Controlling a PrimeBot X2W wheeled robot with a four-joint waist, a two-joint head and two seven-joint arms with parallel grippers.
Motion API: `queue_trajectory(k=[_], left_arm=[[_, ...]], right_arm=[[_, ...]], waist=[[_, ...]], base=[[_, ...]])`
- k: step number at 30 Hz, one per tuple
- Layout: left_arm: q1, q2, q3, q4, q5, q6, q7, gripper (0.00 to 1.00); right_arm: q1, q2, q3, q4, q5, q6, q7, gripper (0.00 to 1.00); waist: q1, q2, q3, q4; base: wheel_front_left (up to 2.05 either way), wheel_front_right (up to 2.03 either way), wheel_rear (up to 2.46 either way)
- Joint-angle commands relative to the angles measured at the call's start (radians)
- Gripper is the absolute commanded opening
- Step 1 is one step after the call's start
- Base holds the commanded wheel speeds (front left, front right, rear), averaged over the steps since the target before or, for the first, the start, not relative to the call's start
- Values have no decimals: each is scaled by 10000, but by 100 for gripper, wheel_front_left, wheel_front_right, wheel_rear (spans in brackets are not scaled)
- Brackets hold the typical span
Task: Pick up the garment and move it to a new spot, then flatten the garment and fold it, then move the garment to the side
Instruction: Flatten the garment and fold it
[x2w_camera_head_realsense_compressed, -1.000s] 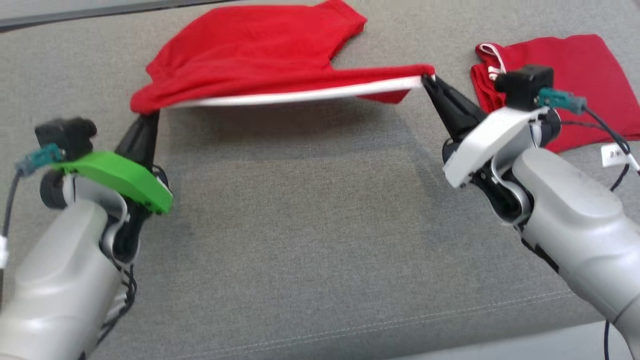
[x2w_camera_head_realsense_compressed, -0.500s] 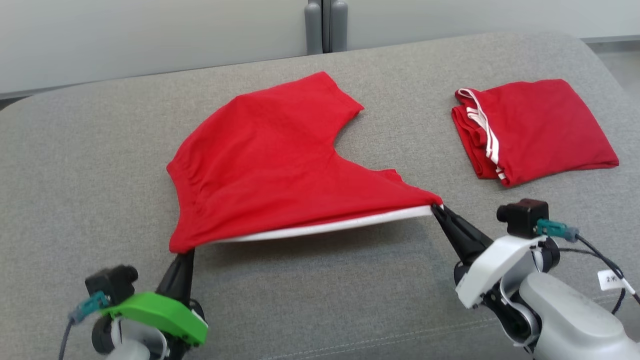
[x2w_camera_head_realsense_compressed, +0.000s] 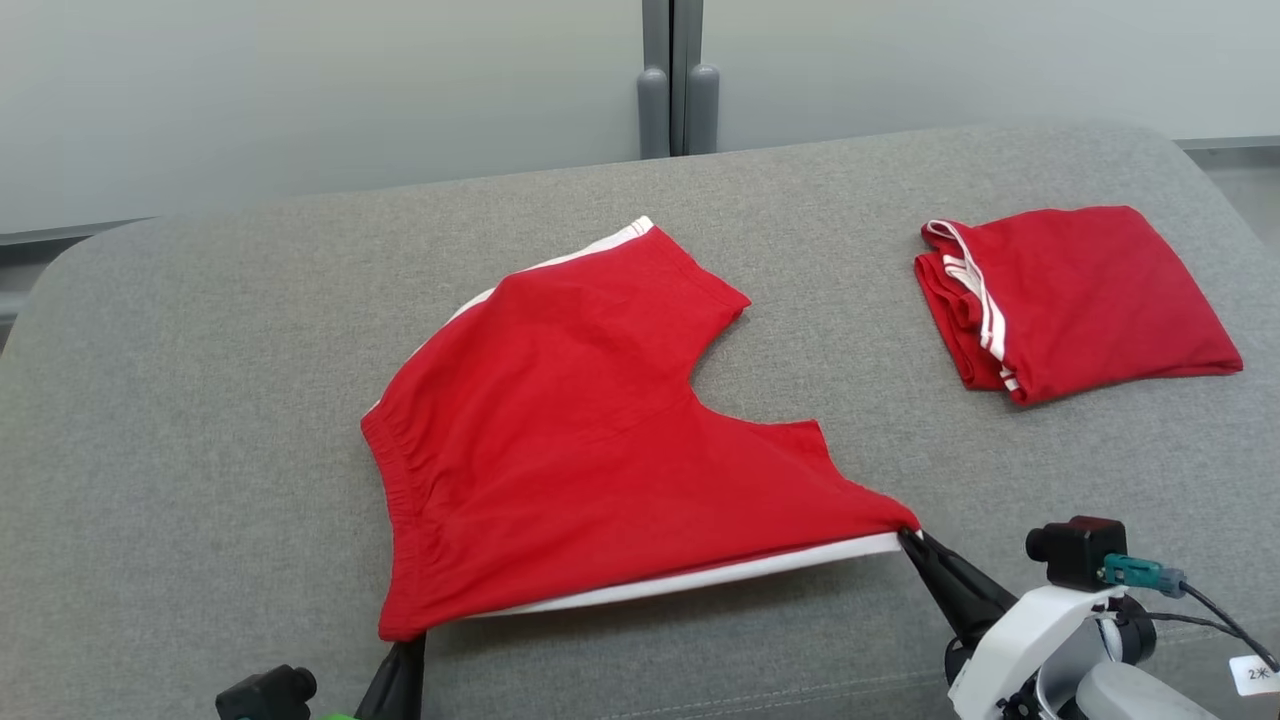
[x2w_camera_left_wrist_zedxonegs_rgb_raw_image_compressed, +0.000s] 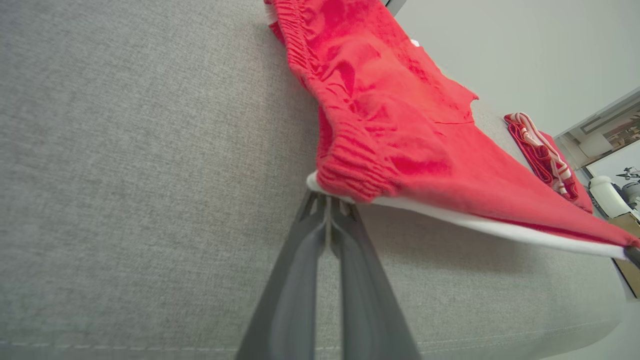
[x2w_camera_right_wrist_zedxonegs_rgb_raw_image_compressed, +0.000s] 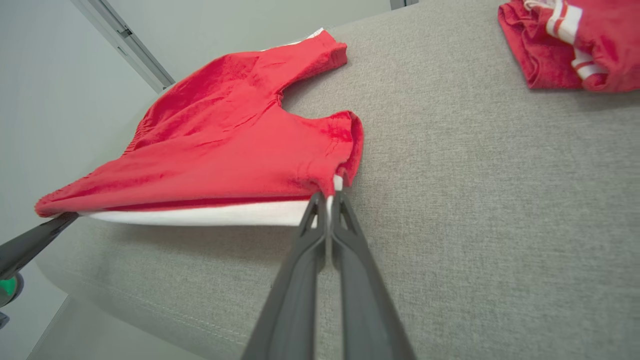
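Note:
The garment (x2w_camera_head_realsense_compressed: 580, 450) is a pair of red shorts with white side stripes, spread over the grey cushion, its near edge held taut just above the surface. My left gripper (x2w_camera_head_realsense_compressed: 412, 640) is shut on the near left corner at the waistband (x2w_camera_left_wrist_zedxonegs_rgb_raw_image_compressed: 345, 180). My right gripper (x2w_camera_head_realsense_compressed: 908, 535) is shut on the near right corner at the leg hem (x2w_camera_right_wrist_zedxonegs_rgb_raw_image_compressed: 340, 170). In the left wrist view the left gripper (x2w_camera_left_wrist_zedxonegs_rgb_raw_image_compressed: 330, 202) pinches the white stripe edge. In the right wrist view the right gripper (x2w_camera_right_wrist_zedxonegs_rgb_raw_image_compressed: 327, 197) pinches the same white edge. The far leg rests flat on the cushion.
A second red garment (x2w_camera_head_realsense_compressed: 1070, 300), folded, with white stripes, lies at the far right of the grey cushion (x2w_camera_head_realsense_compressed: 200, 400). A pale wall with a grey vertical post (x2w_camera_head_realsense_compressed: 675, 80) stands behind. The cushion's front edge with its seam (x2w_camera_right_wrist_zedxonegs_rgb_raw_image_compressed: 165, 315) runs close below my grippers.
The head view has tilted up, now showing the wall. Both grippers have drawn the garment's near edge toward me and lower, so more of it lies flat on the cushion.

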Motion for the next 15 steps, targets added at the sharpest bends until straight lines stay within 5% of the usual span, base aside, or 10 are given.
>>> queue_trajectory(k=[1,15], left_arm=[[145,89,144,112,113,-7,-41,0],[-1032,-95,430,-400,1367,-38,-40,0]], right_arm=[[91,-160,-241,-21,-187,-27,39,0],[-1028,117,-1010,-709,-1075,-26,346,0]], waist=[[1,-1,37,20],[1,-1,456,317]], base=[[0,0,0],[0,0,0]])
